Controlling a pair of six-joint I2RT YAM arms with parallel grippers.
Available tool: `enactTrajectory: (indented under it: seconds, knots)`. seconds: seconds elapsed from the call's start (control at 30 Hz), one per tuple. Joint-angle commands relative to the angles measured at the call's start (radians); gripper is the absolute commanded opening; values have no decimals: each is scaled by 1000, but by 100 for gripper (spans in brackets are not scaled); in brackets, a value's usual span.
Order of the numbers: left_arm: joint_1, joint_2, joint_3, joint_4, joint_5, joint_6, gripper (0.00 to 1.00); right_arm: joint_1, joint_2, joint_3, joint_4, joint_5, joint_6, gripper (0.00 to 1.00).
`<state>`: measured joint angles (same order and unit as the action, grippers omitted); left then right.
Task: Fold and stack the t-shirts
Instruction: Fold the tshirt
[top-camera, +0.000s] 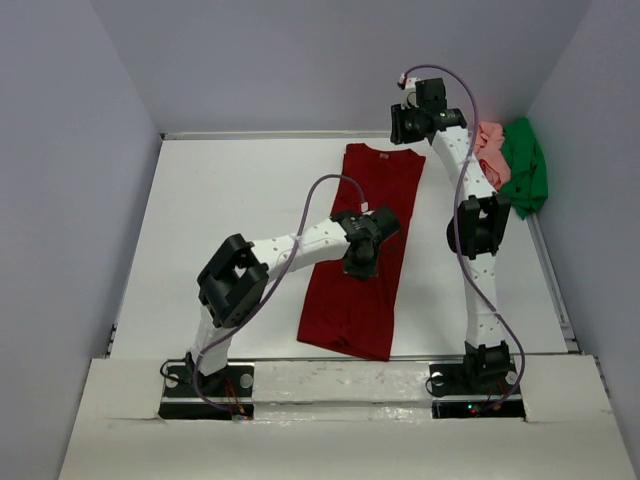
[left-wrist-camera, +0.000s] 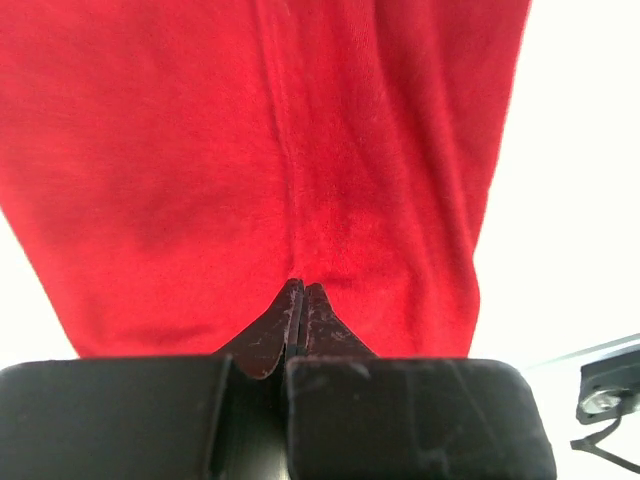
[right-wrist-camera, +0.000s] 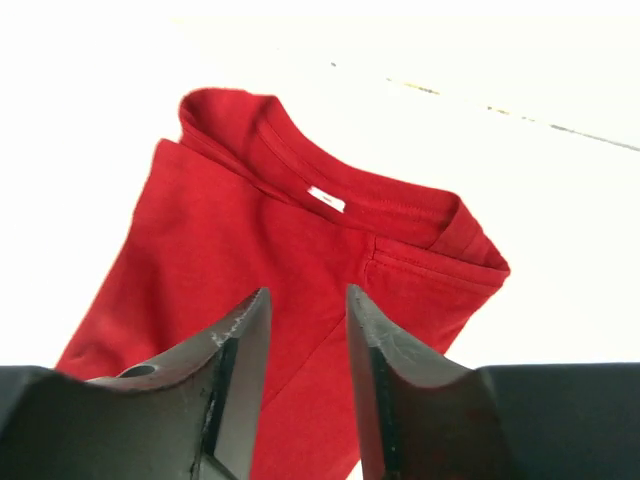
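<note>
Moving above the cloth at mid-length, the left gripper (left-wrist-camera: 302, 312) has its fingers shut tight. The tips are above the dark red t-shirt (left-wrist-camera: 250, 170) right where a long crease runs away ahead of them (whether a pinch of cloth sits between them, I cannot tell). My read is that it's on the move over the cloth, not pinning it. The shirt lies flat on the table (top-camera: 230, 190) as a long narrow strip with the sleeves tucked in. Its hem is behind the left tool, toward the arm bases, and its collar is far out ahead.

Out at that collar end, the right gripper (right-wrist-camera: 306, 292) hovers with jaws parted and nothing between them. The neckline and its white label (right-wrist-camera: 326, 199) sit just ahead of and below the fingertips. It looks lined up to take the collar edge for the crosswise fold.

Off to the right tool's right side, beside its forearm, the pale pink t-shirt (top-camera: 490, 150) and the bright green t-shirt (top-camera: 525, 170) are bunched in a heap, unfolded and well apart from the red one.

What's in the way? The left wrist is squarely over the strip, so a collar carried back toward the hem would meet it. The left arm's cable (top-camera: 320, 195) also arches over the cloth.
</note>
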<state>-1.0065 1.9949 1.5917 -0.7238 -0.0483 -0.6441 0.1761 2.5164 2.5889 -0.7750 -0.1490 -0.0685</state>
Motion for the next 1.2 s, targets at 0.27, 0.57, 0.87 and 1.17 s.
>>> enactTrajectory:
  seconds: [0.27,0.57,0.87,1.17]
  knots:
    - [11,-182,59,-103,-315,15,0,28,-471,-582,51,-6,320,43]
    - [259,-206,125,105,-95,260,0,161,-732,-953,20,215,317,0]
    - [378,217,560,118,200,512,0,171,-754,-1073,63,201,354,0]
    - [375,55,162,371,286,360,0,171,-418,-726,22,212,263,0]
